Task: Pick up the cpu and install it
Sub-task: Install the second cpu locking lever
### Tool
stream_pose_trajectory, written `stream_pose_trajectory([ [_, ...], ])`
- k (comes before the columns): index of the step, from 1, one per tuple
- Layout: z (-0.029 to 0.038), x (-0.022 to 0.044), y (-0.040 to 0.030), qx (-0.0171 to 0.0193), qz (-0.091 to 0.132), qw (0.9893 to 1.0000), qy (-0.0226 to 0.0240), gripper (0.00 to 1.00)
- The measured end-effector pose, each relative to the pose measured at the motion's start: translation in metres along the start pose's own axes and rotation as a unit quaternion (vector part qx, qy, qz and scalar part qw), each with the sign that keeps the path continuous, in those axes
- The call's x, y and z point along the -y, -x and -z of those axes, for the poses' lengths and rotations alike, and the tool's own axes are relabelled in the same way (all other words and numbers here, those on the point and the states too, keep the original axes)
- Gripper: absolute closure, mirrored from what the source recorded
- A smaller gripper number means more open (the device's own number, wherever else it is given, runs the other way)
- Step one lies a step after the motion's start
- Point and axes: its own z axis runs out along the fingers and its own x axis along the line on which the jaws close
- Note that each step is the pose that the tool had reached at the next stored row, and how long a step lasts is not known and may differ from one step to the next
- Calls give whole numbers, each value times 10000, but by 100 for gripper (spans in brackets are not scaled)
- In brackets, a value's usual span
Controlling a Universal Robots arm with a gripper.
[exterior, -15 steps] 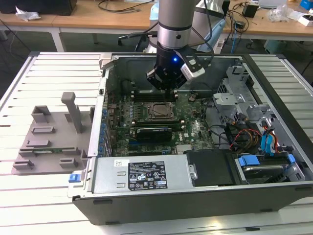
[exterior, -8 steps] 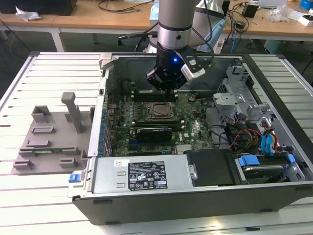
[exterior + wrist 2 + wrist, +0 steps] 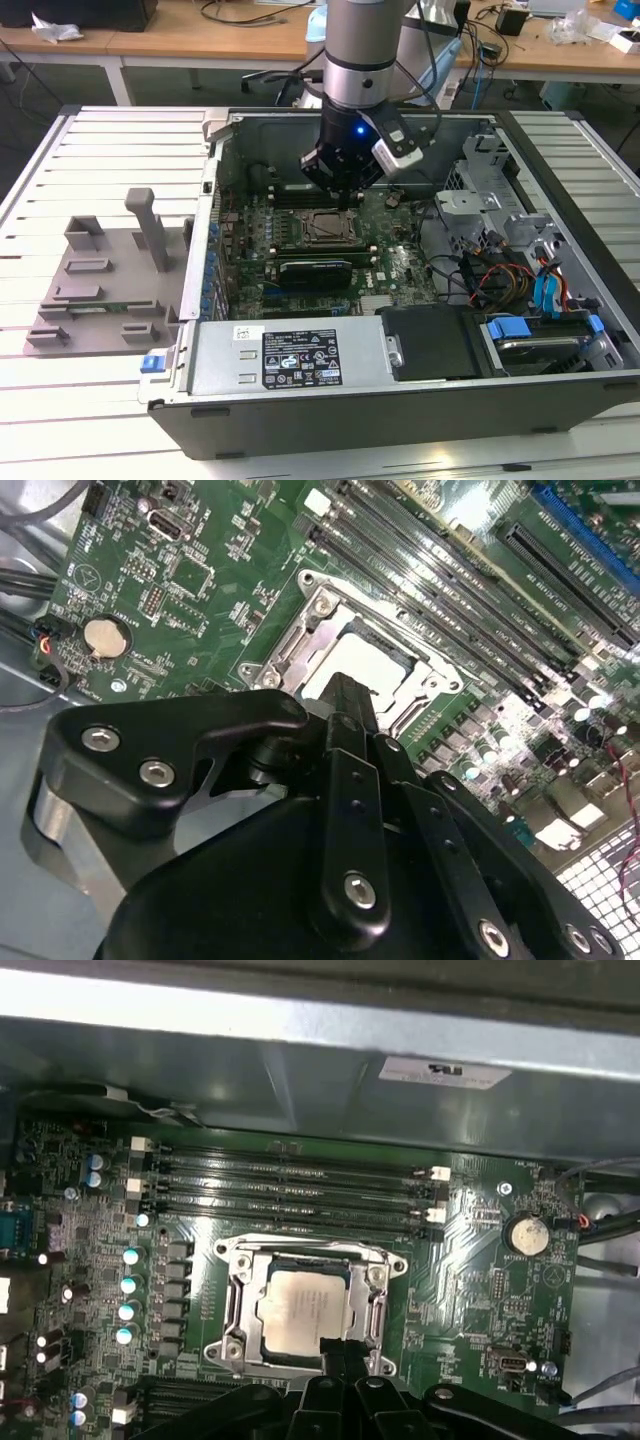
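Note:
The cpu (image 3: 300,1305), a silvery square chip, lies inside the open metal socket frame (image 3: 237,1295) on the green motherboard (image 3: 470,1290), slightly askew to the frame. In the second wrist view the cpu (image 3: 368,665) shows pale under glare, just beyond my gripper (image 3: 345,692). My gripper (image 3: 342,1352) is shut, and its tip hovers over the chip's near edge. In the exterior view the gripper (image 3: 345,196) hangs straight down over the socket with the cpu (image 3: 325,228) inside the open computer case (image 3: 300,355).
Memory slots (image 3: 290,1185) run alongside the socket, and a coin battery (image 3: 527,1233) sits on the board. A grey plastic tray (image 3: 100,270) lies on the slatted table on the exterior view's left. Drive bays and cables (image 3: 530,290) fill the case on that view's right.

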Motion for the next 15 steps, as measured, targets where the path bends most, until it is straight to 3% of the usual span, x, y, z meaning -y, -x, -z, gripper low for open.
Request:
stream_pose_trajectory([
  [11,-5,226,-22,0,0,10000,0,89],
  [15,-10,351,-34,0,0,10000,1,89],
])
